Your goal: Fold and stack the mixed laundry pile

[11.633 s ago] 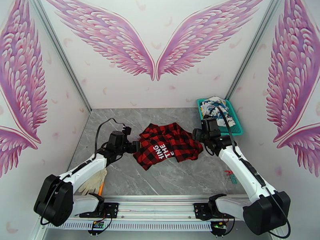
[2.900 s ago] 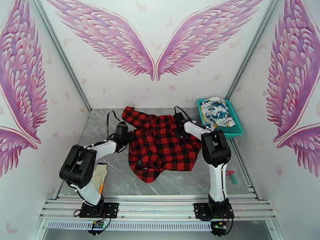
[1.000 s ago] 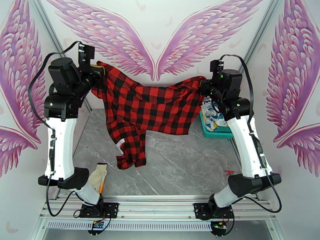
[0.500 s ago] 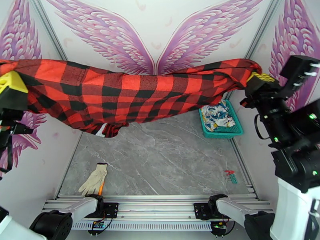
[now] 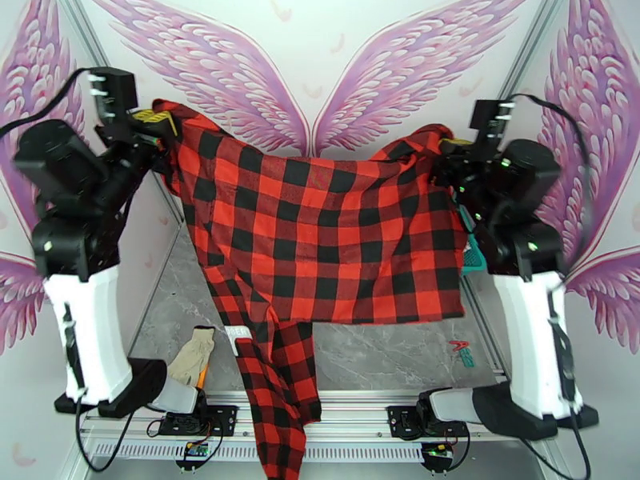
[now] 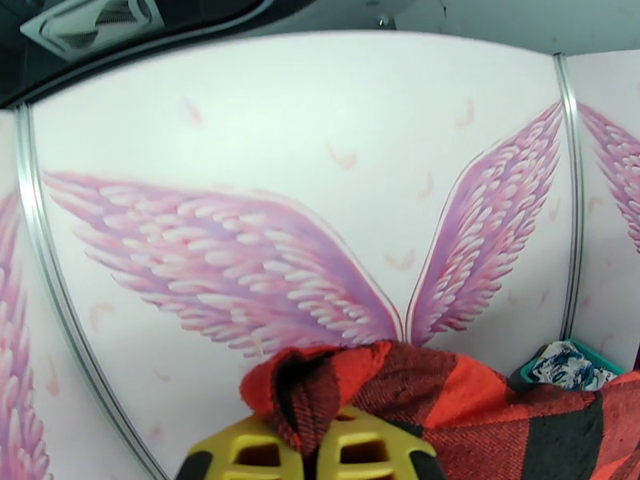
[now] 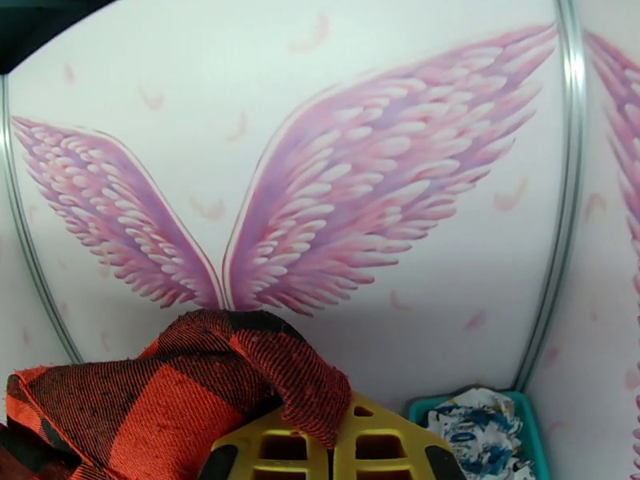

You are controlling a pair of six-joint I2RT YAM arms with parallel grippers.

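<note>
Presently the checked shirt (image 5: 320, 234) is hanging spread above the surface (image 5: 384, 358), not yet folded; the left pincer (image 5: 164, 122) and right pincer (image 5: 444, 150) are each clamping shut on an upper corner. The white printed garment (image 7: 472, 430) is lying unstacked in the basket (image 7: 524, 406) at the far right corner.

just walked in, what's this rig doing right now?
Both arms hold the red-and-black buffalo-check shirt up in the air, spread between them. The left pincer is shut on one top corner and the right pincer on the other. The shirt's body hangs above the table, with one sleeve dangling lower on the left side. The white printed garment sits in the teal basket, not yet folded. A beige glove lies near the left arm's base.
</note>
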